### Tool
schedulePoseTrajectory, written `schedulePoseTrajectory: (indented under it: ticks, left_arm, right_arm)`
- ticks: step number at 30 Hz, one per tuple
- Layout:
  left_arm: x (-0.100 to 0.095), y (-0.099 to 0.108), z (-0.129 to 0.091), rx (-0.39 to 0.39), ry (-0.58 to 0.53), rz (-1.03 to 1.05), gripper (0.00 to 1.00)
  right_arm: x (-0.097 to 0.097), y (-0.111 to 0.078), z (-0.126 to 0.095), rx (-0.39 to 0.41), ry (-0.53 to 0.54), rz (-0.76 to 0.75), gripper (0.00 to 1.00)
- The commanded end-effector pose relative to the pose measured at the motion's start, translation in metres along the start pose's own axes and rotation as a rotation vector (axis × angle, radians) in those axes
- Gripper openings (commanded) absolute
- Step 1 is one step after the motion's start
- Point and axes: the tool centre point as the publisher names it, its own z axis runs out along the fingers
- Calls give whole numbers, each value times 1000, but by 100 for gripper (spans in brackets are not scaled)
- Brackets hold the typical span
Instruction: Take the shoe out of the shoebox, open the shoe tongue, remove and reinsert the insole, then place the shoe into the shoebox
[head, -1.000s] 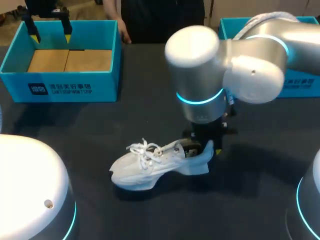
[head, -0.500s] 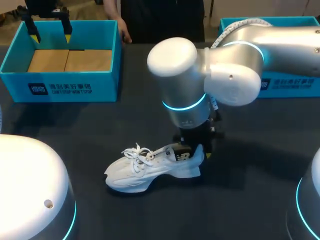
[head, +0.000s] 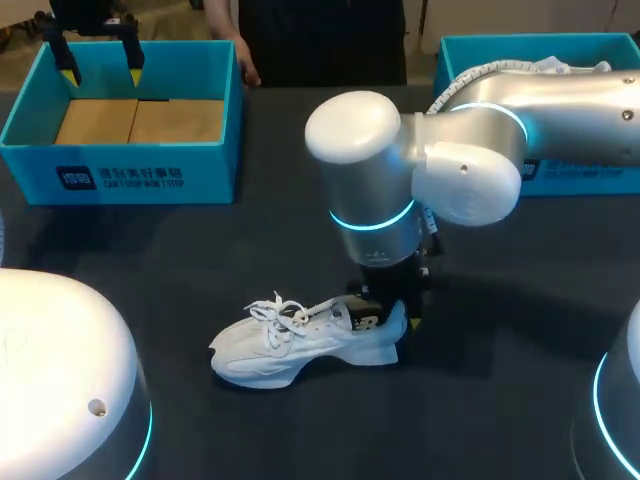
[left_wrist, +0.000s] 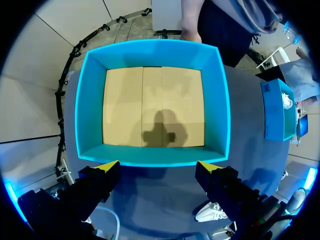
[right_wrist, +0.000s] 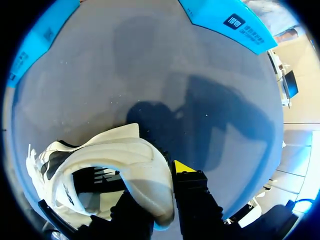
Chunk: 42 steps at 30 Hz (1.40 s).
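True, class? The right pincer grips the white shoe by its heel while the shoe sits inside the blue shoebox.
Wrong: the right pincer grips the white shoe by its heel, but it lies on the table, outside the shoebox; see head view.

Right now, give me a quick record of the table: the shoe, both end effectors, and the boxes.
Shoe: white sneaker upright on its sole on the dark table, outside both boxes
Right end effector: shut on the sneaker's heel, one finger inside, one outside
Left end effector: open, empty, above the teal shoebox
Teal shoebox: empty, brown floor showing
Second teal box: far right of the table, contents unclear
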Motion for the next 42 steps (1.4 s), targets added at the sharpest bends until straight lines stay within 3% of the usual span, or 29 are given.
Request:
schedulePoseTrajectory:
  ticks: [1, 2, 9, 17, 20, 21, 22, 31, 34, 36, 38, 42]
  left_arm:
    - [0, 0, 0, 0, 0, 0, 100]
    - [0, 0, 0, 0, 0, 0, 100]
    - [0, 0, 0, 0, 0, 0, 100]
    - [0, 0, 0, 0, 0, 0, 100]
    - [0, 0, 0, 0, 0, 0, 100]
    - [0, 0, 0, 0, 0, 0, 100]
    - [0, 0, 0, 0, 0, 0, 100]
    - [0, 0, 0, 0, 0, 0, 100]
    - [0, 0, 0, 0, 0, 0, 100]
    - [0, 0, 0, 0, 0, 0, 100]
    - [0, 0, 0, 0, 0, 0, 100]
    - [0, 0, 0, 0, 0, 0, 100]
  right_arm:
    - [3, -9, 11, -8, 32, -1, 39]
    - [3, -10, 8, -13, 51, -1, 100]
    - [-8, -14, -29, -31, 130, -28, 100]
    - [-33, -5, -82, 23, 251, -79, 100]
    - [-37, -1, -98, 11, 396, -165, 100]
    - [-39, 1, -103, 25, 514, -228, 100]
    - [-43, 5, -103, 177, 490, -213, 100]
    - [-43, 5, -103, 177, 490, -213, 100]
    - [-48, 5, -95, 71, 586, -251, 100]
    - [-59, 5, -93, -31, 705, -297, 100]
    - [-76, 5, -92, -194, 842, -378, 100]
    - [-84, 1, -92, -364, 957, -558, 100]
